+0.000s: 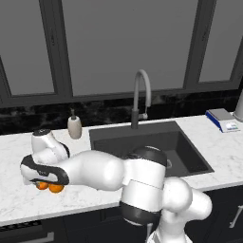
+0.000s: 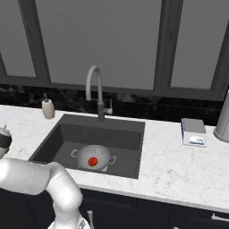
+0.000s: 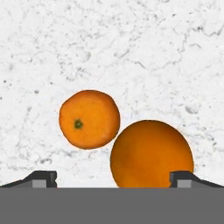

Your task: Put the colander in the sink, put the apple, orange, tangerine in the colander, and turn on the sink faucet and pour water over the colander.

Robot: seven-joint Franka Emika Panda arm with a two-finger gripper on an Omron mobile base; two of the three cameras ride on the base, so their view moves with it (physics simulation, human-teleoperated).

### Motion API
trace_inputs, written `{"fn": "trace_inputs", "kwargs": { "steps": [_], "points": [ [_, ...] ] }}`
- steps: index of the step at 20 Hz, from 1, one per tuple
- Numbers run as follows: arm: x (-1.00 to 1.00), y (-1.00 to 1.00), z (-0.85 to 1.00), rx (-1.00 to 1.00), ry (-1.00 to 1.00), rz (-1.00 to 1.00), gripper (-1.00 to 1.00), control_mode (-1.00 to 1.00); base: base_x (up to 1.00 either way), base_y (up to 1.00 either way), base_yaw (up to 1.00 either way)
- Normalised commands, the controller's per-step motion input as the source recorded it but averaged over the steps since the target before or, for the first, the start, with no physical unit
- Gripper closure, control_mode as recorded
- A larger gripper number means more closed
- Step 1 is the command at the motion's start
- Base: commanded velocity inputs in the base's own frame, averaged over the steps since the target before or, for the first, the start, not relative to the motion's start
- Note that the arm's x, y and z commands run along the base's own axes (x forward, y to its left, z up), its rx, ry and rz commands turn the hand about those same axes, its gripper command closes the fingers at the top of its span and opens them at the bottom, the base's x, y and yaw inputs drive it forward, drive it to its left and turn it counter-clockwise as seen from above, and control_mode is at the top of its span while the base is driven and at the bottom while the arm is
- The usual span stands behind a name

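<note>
A kitchen: a white marble worktop (image 2: pixel 170 165) holds a dark recessed sink (image 2: pixel 129 134) with a gooseneck sink faucet (image 2: pixel 95 89), dark cabinets below, windows behind.

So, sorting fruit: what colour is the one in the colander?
Red apple, clearest in right base view.

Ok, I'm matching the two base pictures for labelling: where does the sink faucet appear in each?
Left base view: sink faucet just right of centre, upper half, behind the sink.
Right base view: left of centre, again at the sink's back edge.
Shared landmark: the cream soap bottle, on the counter left of the faucet in both.
</note>
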Motion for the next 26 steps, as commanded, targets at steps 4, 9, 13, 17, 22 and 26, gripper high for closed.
{"fn": "trace_inputs", "kwargs": {
  "steps": [4,9,13,17,22,26],
  "points": [
    [0.05,0.04,-0.07,0.00,0.00,0.00,-1.00,-1.00,0.00,0.00,0.00],
    [0.00,-0.19,-0.01,0.01,0.00,0.00,-1.00,-1.00,0.00,0.00,0.00],
    [0.00,-0.46,0.00,0.02,0.00,0.00,-1.00,-1.00,0.00,0.00,0.00],
    [0.00,-0.41,-0.10,0.01,0.00,0.00,-1.00,-1.00,0.00,0.00,0.00],
    [0.00,-0.03,-0.26,0.00,0.00,0.00,-1.00,-1.00,0.00,0.00,0.00],
    [0.00,0.00,-0.24,0.00,0.00,0.00,-1.00,-1.00,0.00,0.00,0.00]
  ]
}}
